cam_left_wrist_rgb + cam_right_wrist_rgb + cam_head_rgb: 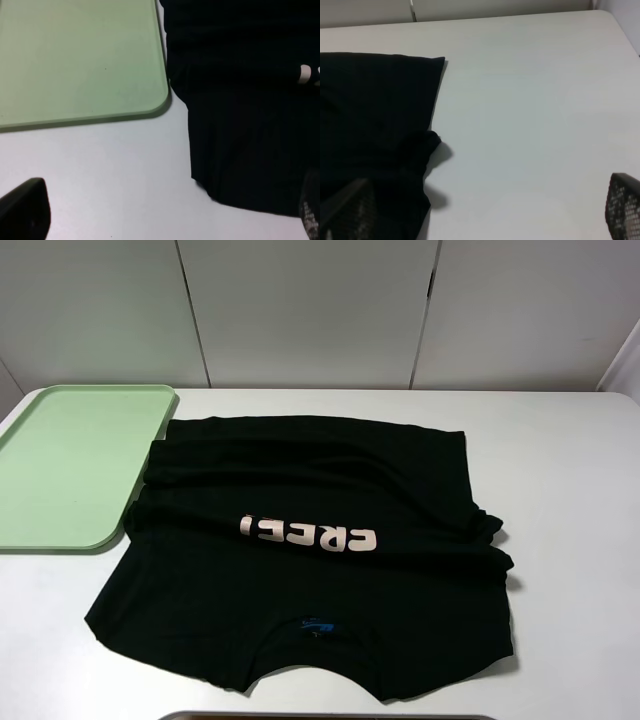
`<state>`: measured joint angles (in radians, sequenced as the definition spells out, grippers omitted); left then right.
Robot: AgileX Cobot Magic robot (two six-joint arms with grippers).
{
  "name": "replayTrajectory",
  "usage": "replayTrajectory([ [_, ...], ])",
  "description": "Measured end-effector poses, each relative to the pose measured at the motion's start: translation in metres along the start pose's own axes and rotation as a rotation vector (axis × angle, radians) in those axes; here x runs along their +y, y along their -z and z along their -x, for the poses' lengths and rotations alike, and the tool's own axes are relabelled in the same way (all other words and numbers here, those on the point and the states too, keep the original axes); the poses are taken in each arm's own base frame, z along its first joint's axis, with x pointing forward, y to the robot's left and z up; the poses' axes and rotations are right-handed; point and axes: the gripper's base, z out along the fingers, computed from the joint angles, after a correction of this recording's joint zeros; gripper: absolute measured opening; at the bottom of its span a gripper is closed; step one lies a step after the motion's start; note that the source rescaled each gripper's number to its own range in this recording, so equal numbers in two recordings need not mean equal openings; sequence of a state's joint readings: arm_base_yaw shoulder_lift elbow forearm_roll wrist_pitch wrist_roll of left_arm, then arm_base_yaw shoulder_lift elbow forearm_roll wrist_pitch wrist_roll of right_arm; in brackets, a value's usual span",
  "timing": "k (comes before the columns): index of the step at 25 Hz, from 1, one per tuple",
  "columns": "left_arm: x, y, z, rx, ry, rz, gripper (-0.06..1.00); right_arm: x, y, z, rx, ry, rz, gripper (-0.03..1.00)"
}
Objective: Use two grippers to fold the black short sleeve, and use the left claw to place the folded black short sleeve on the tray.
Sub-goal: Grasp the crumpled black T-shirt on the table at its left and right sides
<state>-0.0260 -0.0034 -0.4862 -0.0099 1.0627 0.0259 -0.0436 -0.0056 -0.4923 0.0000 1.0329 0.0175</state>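
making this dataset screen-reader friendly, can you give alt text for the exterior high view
A black short sleeve lies spread and wrinkled on a white table, neck toward the camera, with pale pink letters across its middle and a blue neck label. A pale green tray sits at the left, close beside the shirt's far corner.

I read the black short sleeve (300, 480) as matt cloth, the tray (60, 465) as smooth pale-green plastic, the desk (570, 500) as smooth matt white.
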Motion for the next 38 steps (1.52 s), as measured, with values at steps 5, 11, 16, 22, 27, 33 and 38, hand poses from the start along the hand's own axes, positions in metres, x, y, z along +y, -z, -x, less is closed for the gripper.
replayTrajectory([
  [5,0.0000,0.0000,0.0000,0.000,0.000,0.000,1.00,0.0000,0.0000,0.0000,0.000,0.000,0.000,1.00],
  [11,0.0000,0.0000,0.0000,0.000,0.000,0.000,1.00,0.0000,0.0000,0.0000,0.000,0.000,0.000,1.00],
  [16,0.0000,0.0000,0.0000,0.000,0.000,0.000,1.00,0.0000,0.0000,0.0000,0.000,0.000,0.000,1.00],
  [22,0.0000,0.0000,0.0000,0.000,0.000,0.000,1.00,0.0000,0.0000,0.0000,0.000,0.000,0.000,1.00],
  [27,0.0000,0.0000,0.0000,0.000,0.000,0.000,1.00,0.0000,0.0000,0.0000,0.000,0.000,0.000,1.00],
  [33,0.0000,0.0000,0.0000,0.000,0.000,0.000,1.00,0.0000,0.0000,0.0000,0.000,0.000,0.000,1.00],
  [38,0.0016,0.0006,0.0006,-0.001,-0.007,0.018,1.00,0.0000,0.0000,0.0000,0.000,0.000,0.000,1.00],
])
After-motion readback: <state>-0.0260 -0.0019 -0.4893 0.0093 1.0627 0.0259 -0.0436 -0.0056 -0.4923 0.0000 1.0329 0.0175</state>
